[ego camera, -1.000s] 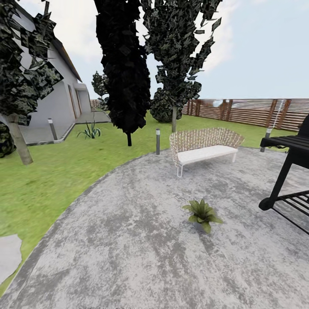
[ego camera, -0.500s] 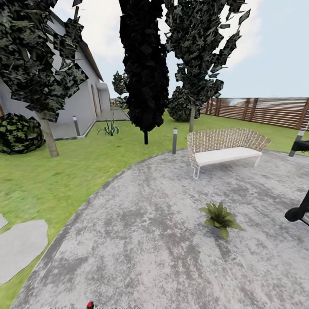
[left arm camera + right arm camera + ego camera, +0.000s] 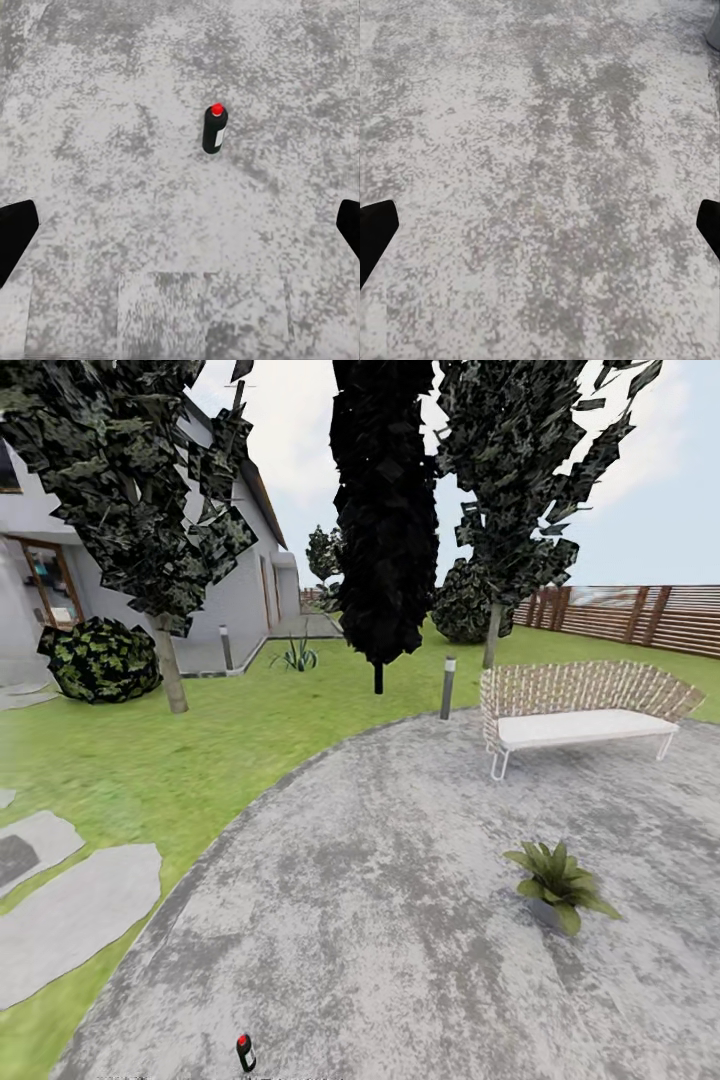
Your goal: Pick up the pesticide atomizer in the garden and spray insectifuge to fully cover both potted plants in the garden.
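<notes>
Pesticide atomizer [image 3: 214, 130] stands upright on paving, 6 o'clock in head view, 12 o'clock of left gripper [image 3: 180, 232], jaws apart, empty. Likely light, rigid, tippy; grasp mid-body.

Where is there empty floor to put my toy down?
Lots of bare grey paving lies between the small black bottle near the front edge and the potted plant. More lies between that plant and the white bench. It is crowded only right at those three things.

I count one small dark red-capped bottle [image 3: 245, 1052], one low green-leaved potted plant [image 3: 556, 877], one white wicker bench [image 3: 580, 712], two short grey post lamps [image 3: 448, 687].
</notes>
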`<state>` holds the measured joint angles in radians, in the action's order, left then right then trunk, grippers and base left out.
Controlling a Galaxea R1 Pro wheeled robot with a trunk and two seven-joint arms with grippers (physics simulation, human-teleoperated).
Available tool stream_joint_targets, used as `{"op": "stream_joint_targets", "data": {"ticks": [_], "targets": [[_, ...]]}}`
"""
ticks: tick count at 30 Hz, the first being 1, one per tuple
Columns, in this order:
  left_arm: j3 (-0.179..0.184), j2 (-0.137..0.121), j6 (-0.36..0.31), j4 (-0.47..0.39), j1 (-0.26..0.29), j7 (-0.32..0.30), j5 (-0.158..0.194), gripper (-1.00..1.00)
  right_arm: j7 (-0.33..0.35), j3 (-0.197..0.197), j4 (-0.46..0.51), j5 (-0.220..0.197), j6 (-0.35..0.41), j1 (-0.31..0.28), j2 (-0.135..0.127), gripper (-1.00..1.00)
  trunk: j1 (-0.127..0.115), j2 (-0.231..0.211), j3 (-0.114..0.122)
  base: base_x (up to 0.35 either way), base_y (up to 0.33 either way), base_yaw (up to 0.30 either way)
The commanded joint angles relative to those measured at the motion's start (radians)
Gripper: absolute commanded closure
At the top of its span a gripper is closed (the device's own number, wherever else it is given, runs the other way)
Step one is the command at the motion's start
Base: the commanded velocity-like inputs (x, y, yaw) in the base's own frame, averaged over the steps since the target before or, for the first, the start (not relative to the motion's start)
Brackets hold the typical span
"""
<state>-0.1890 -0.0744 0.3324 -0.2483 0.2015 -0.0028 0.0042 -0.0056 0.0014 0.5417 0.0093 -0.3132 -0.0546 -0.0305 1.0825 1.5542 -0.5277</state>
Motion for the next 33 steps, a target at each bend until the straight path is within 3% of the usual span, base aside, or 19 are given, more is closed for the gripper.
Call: {"op": "stream_joint_targets", "data": {"ticks": [1, 13, 20, 33], "targets": [[-0.001, 0.0, 0.004, 0.001, 0.001, 0.0, 0.0, -1.0, -0.001, 0.0, 0.0, 0.001, -0.003, 0.0, 0.0, -1.0, 0.004, 0.008, -0.004, 0.0, 0.0, 0.271], [-0.001, -0.001, 0.004, 0.001, 0.001, 0.0, 0.0, -1.0, 0.001, -0.001, 0.0, 0.0, -0.003, 0.0, -0.002, -1.0, 0.05, 0.092, -0.042, 0.0, 0.0, 0.247], [-0.001, -0.001, 0.004, 0.001, 0.001, 0.0, 0.0, -1.0, 0.001, -0.001, 0.0, 0.0, -0.003, 0.0, -0.039, -1.0, 0.077, 0.141, -0.064, 0.0, 0.0, 0.027], [-0.001, 0.0, 0.004, 0.001, 0.001, 0.001, 0.0, -1.0, 0.002, 0.0, 0.001, -0.001, -0.003, 0.0, -0.043, -1.0, 0.127, 0.232, -0.105, 0.0, 0.0, 0.001]]}}
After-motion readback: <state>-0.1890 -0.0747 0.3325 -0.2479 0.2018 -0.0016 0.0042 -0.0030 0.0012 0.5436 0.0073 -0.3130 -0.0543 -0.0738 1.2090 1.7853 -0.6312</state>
